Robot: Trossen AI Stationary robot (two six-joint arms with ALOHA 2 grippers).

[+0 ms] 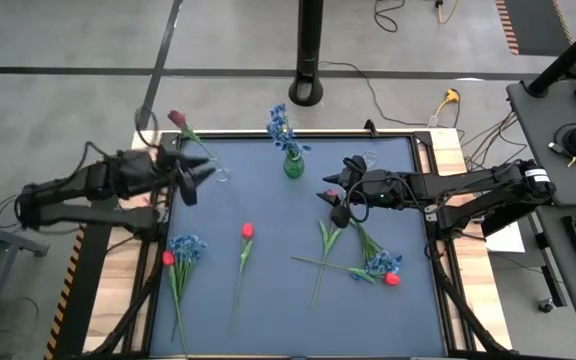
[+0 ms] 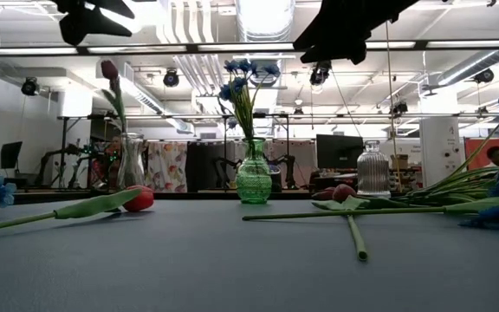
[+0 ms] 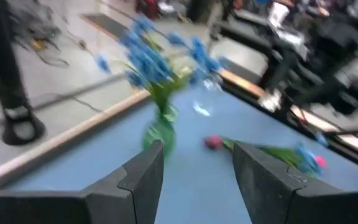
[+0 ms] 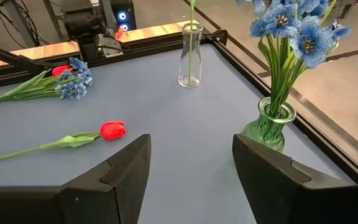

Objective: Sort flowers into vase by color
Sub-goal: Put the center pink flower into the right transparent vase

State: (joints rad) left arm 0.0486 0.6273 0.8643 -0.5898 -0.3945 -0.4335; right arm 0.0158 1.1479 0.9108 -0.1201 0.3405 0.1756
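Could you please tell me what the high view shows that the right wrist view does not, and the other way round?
Only the high view shows both arms: the left gripper by the clear vase, the right gripper near the table's middle, and the crossed pile of flowers beneath the right arm.

Only the right wrist view shows the right gripper's fingers close up, spread apart and empty, and the single stem standing in the clear vase.

Both show the green vase of blue blossoms, the lone red tulip, and the bundle at the table's left edge.

Legible text, labels, brands, numbers: none. Signs: none readable in any view. Room background too distant to read.
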